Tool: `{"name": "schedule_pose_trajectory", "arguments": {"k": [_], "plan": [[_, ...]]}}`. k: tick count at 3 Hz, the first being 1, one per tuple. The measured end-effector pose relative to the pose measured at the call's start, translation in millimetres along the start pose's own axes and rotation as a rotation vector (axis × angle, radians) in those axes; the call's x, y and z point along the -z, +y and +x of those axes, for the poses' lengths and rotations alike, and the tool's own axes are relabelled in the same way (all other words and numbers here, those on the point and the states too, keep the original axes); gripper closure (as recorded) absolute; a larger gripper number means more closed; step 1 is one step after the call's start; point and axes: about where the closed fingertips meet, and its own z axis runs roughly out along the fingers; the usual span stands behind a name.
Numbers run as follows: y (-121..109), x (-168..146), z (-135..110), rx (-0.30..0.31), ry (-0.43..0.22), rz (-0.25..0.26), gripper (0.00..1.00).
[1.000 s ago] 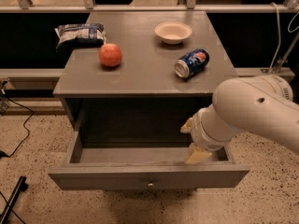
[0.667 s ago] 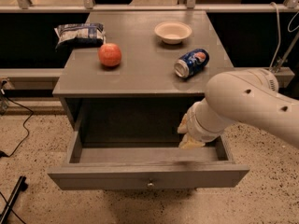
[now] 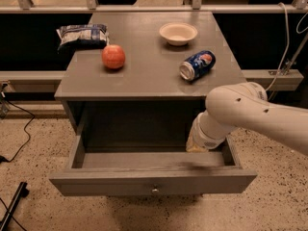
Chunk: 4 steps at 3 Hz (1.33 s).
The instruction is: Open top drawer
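Note:
The top drawer (image 3: 120, 183) of the grey wooden cabinet stands pulled out toward me, its inside bare. A small round metal knob (image 3: 155, 190) sits at the centre of its front. My gripper (image 3: 194, 141) hangs at the end of the white arm (image 3: 250, 114), which comes in from the right. It is over the drawer's back right corner, just under the cabinet top's front edge and apart from the knob. The arm's wrist hides most of the gripper.
On the cabinet top (image 3: 149, 71) are a red apple (image 3: 113, 57), a chip bag (image 3: 82, 34), a white bowl (image 3: 178, 33) and a blue soda can (image 3: 197, 65) on its side. A cable (image 3: 14, 143) and a black bar (image 3: 13, 206) lie on the speckled floor at left.
My arm and gripper have moved down and back from the drawer's front right part toward the cabinet top's edge. The drawer stays pulled out.

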Motion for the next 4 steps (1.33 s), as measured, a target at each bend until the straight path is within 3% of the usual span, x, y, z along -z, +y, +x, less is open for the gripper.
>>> {"name": "schedule_pose_trajectory", "arguments": {"k": [1, 2, 3, 4], "plan": [[13.0, -23.9, 18.2, -0.052, 0.011, -0.067, 0.78], [38.7, -31.4, 23.3, -0.064, 0.014, -0.172, 0.76], [69.5, -23.5, 19.3, -0.056, 0.015, -0.288, 0.75], [95.7, -9.6, 17.4, -0.071, 0.012, -0.371, 0.76]]}}
